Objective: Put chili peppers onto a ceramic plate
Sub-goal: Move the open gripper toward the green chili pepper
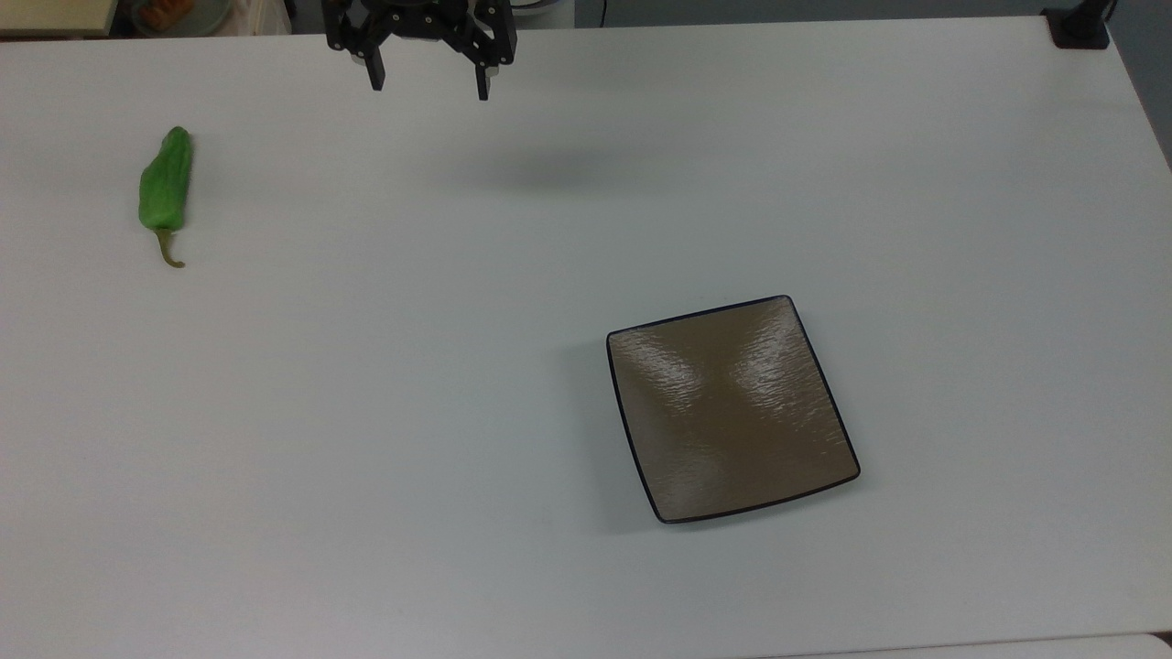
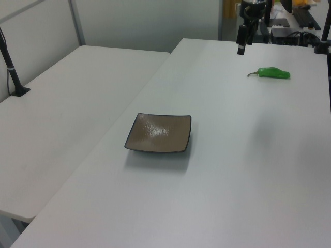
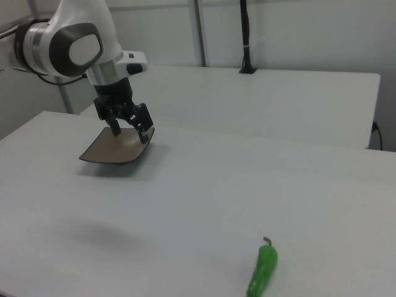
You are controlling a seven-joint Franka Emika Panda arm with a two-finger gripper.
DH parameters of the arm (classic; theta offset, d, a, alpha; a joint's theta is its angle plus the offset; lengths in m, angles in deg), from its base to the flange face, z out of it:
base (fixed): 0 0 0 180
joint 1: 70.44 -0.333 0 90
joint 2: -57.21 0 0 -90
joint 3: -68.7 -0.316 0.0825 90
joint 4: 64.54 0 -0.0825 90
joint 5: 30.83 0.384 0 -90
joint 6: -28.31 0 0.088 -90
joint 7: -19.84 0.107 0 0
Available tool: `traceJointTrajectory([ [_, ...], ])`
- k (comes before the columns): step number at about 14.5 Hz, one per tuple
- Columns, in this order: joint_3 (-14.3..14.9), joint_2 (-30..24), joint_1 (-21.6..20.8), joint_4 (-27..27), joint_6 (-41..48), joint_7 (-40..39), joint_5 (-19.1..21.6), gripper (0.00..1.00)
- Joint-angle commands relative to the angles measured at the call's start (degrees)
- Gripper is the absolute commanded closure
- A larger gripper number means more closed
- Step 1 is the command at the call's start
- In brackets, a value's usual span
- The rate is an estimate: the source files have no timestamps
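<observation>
A bright green chili pepper (image 1: 166,188) with a curved olive stem lies on the white table at the top view's left; it also shows as the chili pepper (image 2: 274,73) and chili pepper (image 3: 262,269). The square glossy brown ceramic plate (image 1: 731,407) sits at the top view's lower right, bare; it appears as the plate (image 2: 158,133) and plate (image 3: 111,150). My gripper (image 1: 428,82) hangs open and holding nothing above the table's far edge in the top view, well apart from both. In the right view the gripper (image 3: 130,133) stands in front of the plate.
The white table (image 1: 513,549) spreads wide around both things. A black clamp post (image 1: 1079,26) stands at the top view's upper right corner. A second white table (image 2: 62,124) adjoins at the left view's left, with a black post (image 2: 13,77) on it.
</observation>
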Motion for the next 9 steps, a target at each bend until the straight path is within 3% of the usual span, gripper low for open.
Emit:
traceJointTrajectory([
  [1, -0.3, -1.1, -0.5, 2.1, -0.1, -2.1, 0.7, 0.0],
  [9, -0.3, -1.2, -0.5, 2.2, 0.1, -2.0, 0.3, 0.0],
])
